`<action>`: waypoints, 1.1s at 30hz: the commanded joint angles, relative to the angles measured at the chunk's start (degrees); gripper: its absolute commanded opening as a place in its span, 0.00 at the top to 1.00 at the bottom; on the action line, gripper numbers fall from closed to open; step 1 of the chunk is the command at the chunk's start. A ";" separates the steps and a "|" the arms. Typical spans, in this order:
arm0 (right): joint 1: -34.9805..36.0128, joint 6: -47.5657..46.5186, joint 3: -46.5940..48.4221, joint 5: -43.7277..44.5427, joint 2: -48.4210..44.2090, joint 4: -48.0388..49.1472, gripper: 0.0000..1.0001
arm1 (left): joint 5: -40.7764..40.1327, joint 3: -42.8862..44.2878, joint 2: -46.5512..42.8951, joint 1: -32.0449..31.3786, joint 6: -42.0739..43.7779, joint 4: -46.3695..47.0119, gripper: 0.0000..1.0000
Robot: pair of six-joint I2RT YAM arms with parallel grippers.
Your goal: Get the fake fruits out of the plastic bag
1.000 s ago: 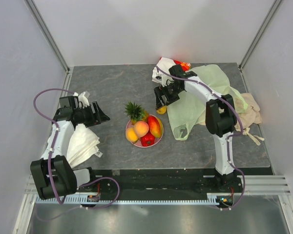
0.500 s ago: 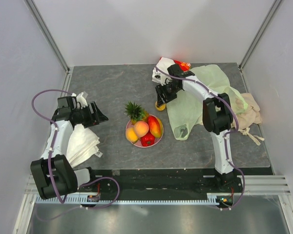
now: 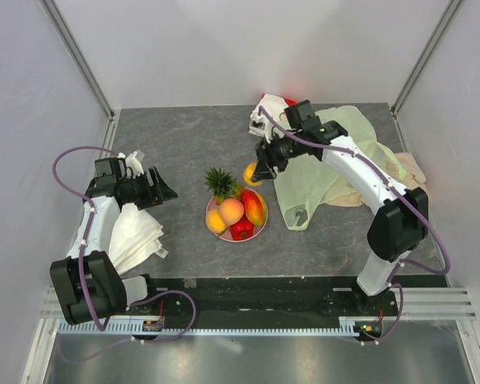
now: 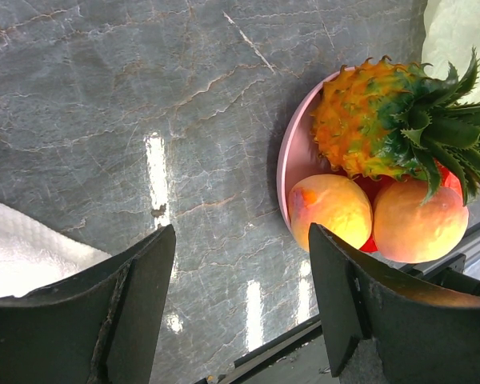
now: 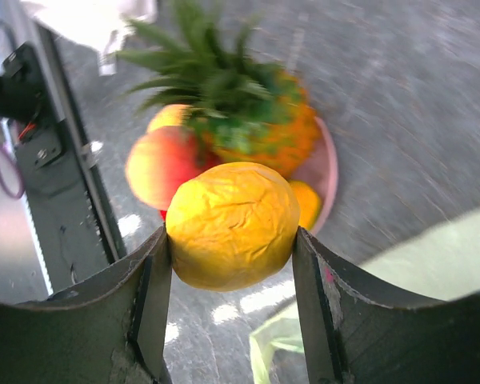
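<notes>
The round wrinkled yellow-orange plastic fruit (image 5: 232, 224) sits pinched between both fingers of the right gripper (image 5: 232, 240), near the pink round plate (image 4: 286, 164); the left gripper (image 4: 240, 232) stands spread, holding nothing.

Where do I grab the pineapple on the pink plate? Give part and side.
Grip the pineapple across its rounded orange body, not the spiky crown, likely coming from above: it sits at the plate's far rim, other fruits crowding its near side.

Grey table (image 3: 176, 144) bears pink plate (image 4: 292, 152), plastic bag (image 3: 344, 132), white cloth (image 3: 132, 236).
</notes>
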 commanded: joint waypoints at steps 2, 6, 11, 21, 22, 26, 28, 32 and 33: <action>4.42 -4.35 -1.65 -3.39 1.15 0.79 0.45 | -0.35 1.50 0.10 0.37 1.86 1.53 0.25; 5.57 -5.31 0.46 -2.86 3.70 -0.88 0.44 | -0.44 1.32 -0.51 0.45 2.12 1.27 0.25; 6.54 -5.75 2.48 -2.95 5.90 -1.50 0.43 | -0.52 0.53 -1.13 0.63 2.12 1.27 0.25; 7.25 -6.02 3.80 -3.39 8.01 -2.82 0.42 | -0.17 0.09 -0.78 0.98 1.95 1.71 0.25; 7.33 -5.93 3.98 -3.39 8.10 -2.82 0.42 | -0.26 0.09 -0.78 0.89 1.86 1.79 0.25; 7.33 -5.67 4.07 -3.04 8.45 -2.82 0.36 | -0.17 0.09 -0.60 0.98 1.86 1.88 0.25; 7.33 -5.67 3.90 -3.22 8.63 -2.82 0.33 | -0.17 0.00 -0.60 0.98 1.86 1.97 0.25; 7.25 -4.88 3.81 -3.04 9.24 -2.90 0.27 | -0.17 -0.26 -0.78 1.07 1.86 1.97 0.25; 7.33 -4.88 3.81 -3.04 9.24 -2.90 0.25 | -0.17 -0.35 -0.86 1.07 1.86 1.97 0.25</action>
